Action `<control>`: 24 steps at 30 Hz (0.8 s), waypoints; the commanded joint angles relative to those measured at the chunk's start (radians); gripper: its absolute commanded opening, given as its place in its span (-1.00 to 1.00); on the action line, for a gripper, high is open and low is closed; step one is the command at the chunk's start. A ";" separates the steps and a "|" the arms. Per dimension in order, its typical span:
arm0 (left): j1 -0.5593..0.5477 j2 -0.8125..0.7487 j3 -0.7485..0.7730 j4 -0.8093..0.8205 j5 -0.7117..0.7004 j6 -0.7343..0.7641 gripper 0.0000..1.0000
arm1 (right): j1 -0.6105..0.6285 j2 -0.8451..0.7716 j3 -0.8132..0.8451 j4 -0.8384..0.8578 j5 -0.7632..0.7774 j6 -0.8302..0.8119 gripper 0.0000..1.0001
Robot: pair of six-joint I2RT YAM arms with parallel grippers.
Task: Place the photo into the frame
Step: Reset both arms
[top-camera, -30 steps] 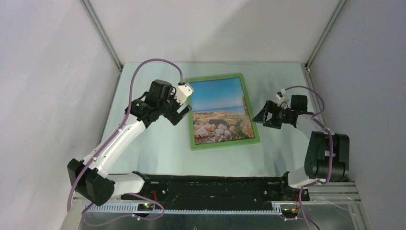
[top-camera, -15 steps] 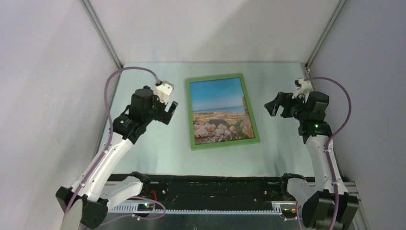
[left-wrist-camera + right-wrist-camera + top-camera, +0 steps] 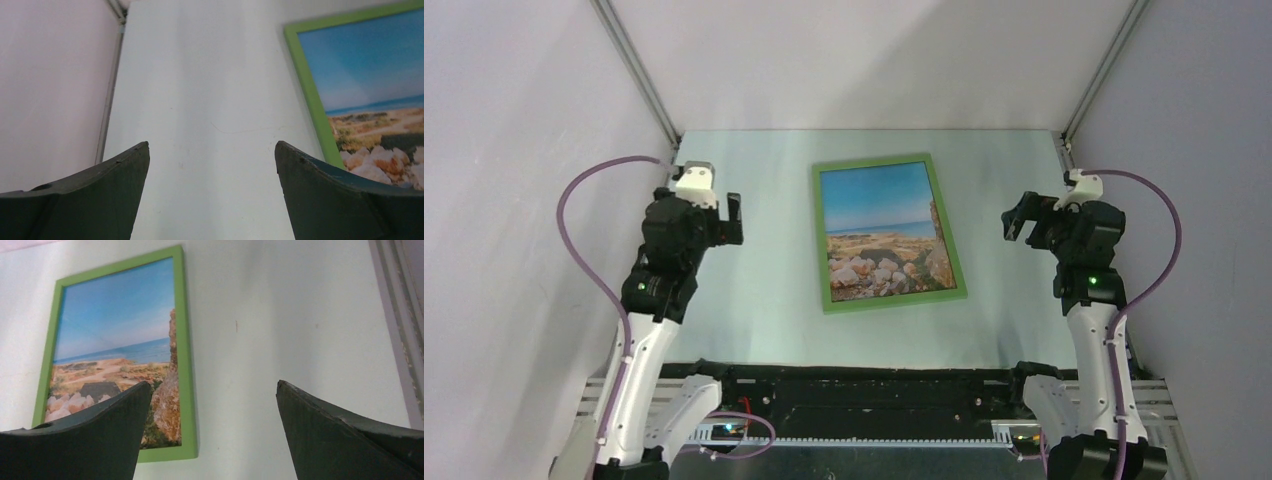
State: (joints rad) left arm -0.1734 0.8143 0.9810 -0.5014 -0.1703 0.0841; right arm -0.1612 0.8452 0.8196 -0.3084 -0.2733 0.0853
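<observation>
The photo (image 3: 884, 228) of blue sky, sea and pale rocks lies face up inside the green frame (image 3: 820, 250), flat on the table's middle. My left gripper (image 3: 727, 216) is open and empty, raised well to the left of the frame. My right gripper (image 3: 1022, 216) is open and empty, raised to the right of it. In the left wrist view the left gripper (image 3: 212, 145) is over bare table, with the frame's left side (image 3: 310, 95) and the photo (image 3: 370, 65) at the right. In the right wrist view the right gripper (image 3: 213, 383) is over bare table beside the frame (image 3: 186, 340) and photo (image 3: 115, 325).
Pale walls enclose the table on three sides, with metal posts at the back corners (image 3: 636, 70). A metal rail runs along the left table edge (image 3: 107, 115) and another along the right edge (image 3: 400, 340). Purple cables loop from both wrists.
Both arms have drawn back from the frame's sides, the left one to the left and the right one to the right, and straightened up. The photo and frame have not moved.
</observation>
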 commanded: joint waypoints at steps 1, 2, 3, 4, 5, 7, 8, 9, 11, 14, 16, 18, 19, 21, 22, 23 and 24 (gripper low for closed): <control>0.105 -0.067 -0.023 0.038 0.042 -0.066 0.99 | -0.010 -0.021 0.035 -0.059 0.070 -0.024 0.99; 0.137 -0.077 -0.027 0.038 0.052 -0.072 0.99 | -0.011 -0.023 0.034 -0.080 0.068 -0.031 0.99; 0.151 -0.095 -0.038 0.038 0.055 -0.074 0.99 | -0.014 -0.028 0.034 -0.090 0.067 -0.045 0.99; 0.166 -0.103 -0.043 0.038 0.059 -0.074 0.99 | -0.015 -0.032 0.035 -0.111 0.069 -0.051 0.99; 0.182 -0.120 -0.056 0.037 0.059 -0.073 0.99 | -0.019 -0.039 0.034 -0.121 0.072 -0.060 0.99; 0.207 -0.145 -0.077 0.035 0.053 -0.069 0.99 | -0.024 -0.054 0.035 -0.151 0.085 -0.067 0.99; 0.212 -0.163 -0.086 0.035 0.045 -0.068 0.99 | -0.028 -0.066 0.035 -0.167 0.089 -0.068 0.99; 0.215 -0.172 -0.101 0.034 0.041 -0.068 0.99 | -0.030 -0.074 0.035 -0.180 0.094 -0.075 0.99; 0.219 -0.200 -0.122 0.032 0.025 -0.069 0.99 | -0.033 -0.095 0.035 -0.200 0.101 -0.081 0.99; 0.221 -0.234 -0.155 0.033 0.005 -0.075 0.99 | -0.036 -0.134 0.034 -0.224 0.110 -0.104 0.99; 0.220 -0.245 -0.178 0.035 0.006 -0.076 0.99 | -0.038 -0.158 0.027 -0.239 0.115 -0.126 0.99; 0.220 -0.243 -0.194 0.037 0.015 -0.075 0.99 | -0.038 -0.180 0.012 -0.249 0.127 -0.151 0.99; 0.220 -0.241 -0.198 0.039 0.018 -0.072 0.99 | -0.038 -0.188 -0.003 -0.252 0.131 -0.159 0.99; 0.221 -0.227 -0.209 0.048 0.022 -0.064 0.99 | -0.040 -0.224 -0.034 -0.248 0.143 -0.184 0.99; 0.221 -0.223 -0.220 0.054 0.024 -0.062 0.99 | -0.040 -0.236 -0.057 -0.245 0.146 -0.195 0.99; 0.221 -0.219 -0.227 0.068 0.033 -0.056 0.99 | -0.041 -0.259 -0.070 -0.239 0.147 -0.199 0.99; 0.221 -0.218 -0.241 0.075 0.040 -0.052 0.99 | -0.042 -0.272 -0.089 -0.235 0.149 -0.201 0.99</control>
State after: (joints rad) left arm 0.0402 0.5846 0.7681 -0.4858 -0.1463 0.0261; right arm -0.1959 0.6270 0.7845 -0.5484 -0.1566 -0.0616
